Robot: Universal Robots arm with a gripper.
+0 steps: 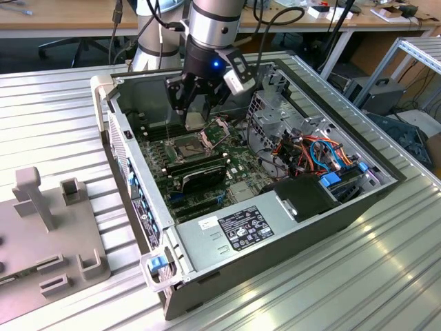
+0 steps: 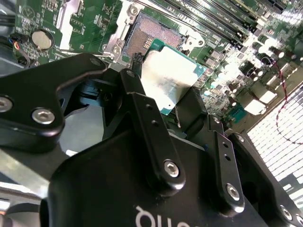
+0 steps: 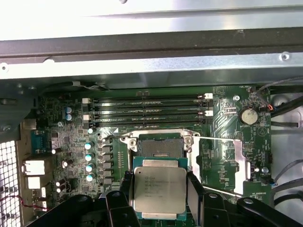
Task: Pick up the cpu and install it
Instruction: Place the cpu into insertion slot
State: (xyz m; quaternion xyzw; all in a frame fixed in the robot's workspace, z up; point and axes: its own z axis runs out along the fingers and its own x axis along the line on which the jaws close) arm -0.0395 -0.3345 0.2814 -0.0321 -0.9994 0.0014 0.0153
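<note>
**No print I can make out**

A white rectangular label (image 1: 236, 231) sits on the grey metal power-supply box (image 1: 207, 255), well apart from the dark square socket with its metal frame (image 1: 187, 145). Its lines are too small to read. Near that socket, the cpu (image 3: 159, 190), a thin silvery-grey square chip, bears faint rows of engraving, illegible. On my gripper's (image 2: 168, 97) black body, the white letters (image 2: 156, 218) are cut off.

Showing a silver-grey round arm (image 1: 215, 21) turning black at the wrist, glowing with a small blue light (image 1: 216, 65), trailing black cables (image 1: 270, 25); ending in a matt black gripper (image 2: 165, 90) with flat fingers (image 2: 147, 123), carrying silver hex screws (image 2: 171, 169) and white lettering (image 2: 151, 218).
</note>
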